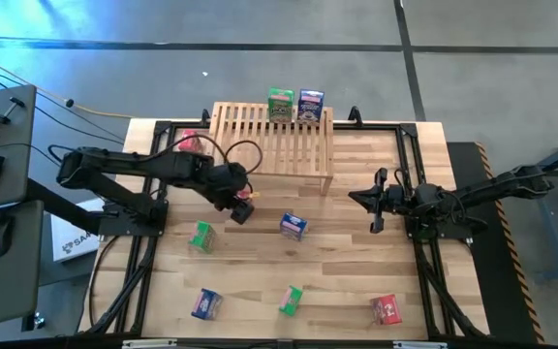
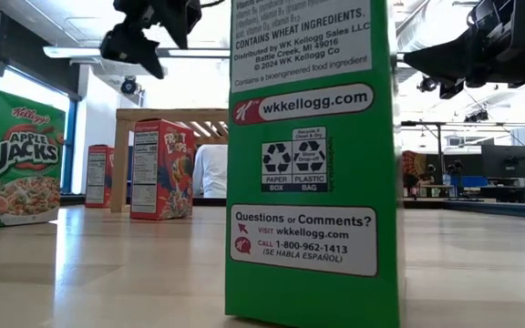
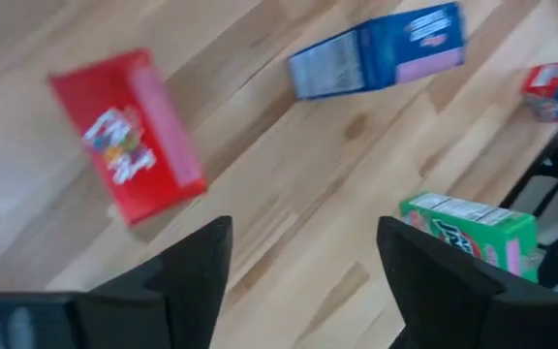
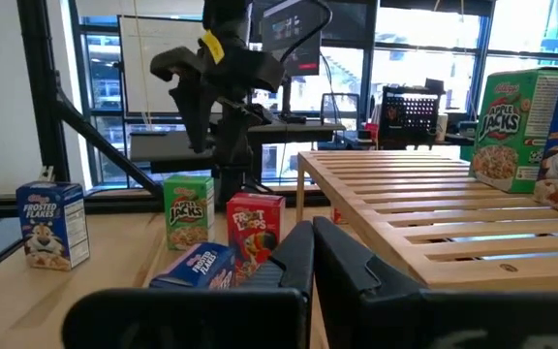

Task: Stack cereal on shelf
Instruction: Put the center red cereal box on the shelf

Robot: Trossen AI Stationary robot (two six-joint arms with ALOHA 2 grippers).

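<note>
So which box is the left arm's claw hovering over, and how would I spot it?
Find the slatted wooden shelf at the table's far edge, then the left gripper in front of it. Directly below stands a red Froot Loops box, upright on the tabletop; the nearest neighbours are a blue box and a green one.

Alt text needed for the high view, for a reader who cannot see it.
Seen from above, the left gripper hangs open over the table in front of the shelf, which holds a green box and a blue box. The right gripper waits opposite, fingers near closed.
</note>
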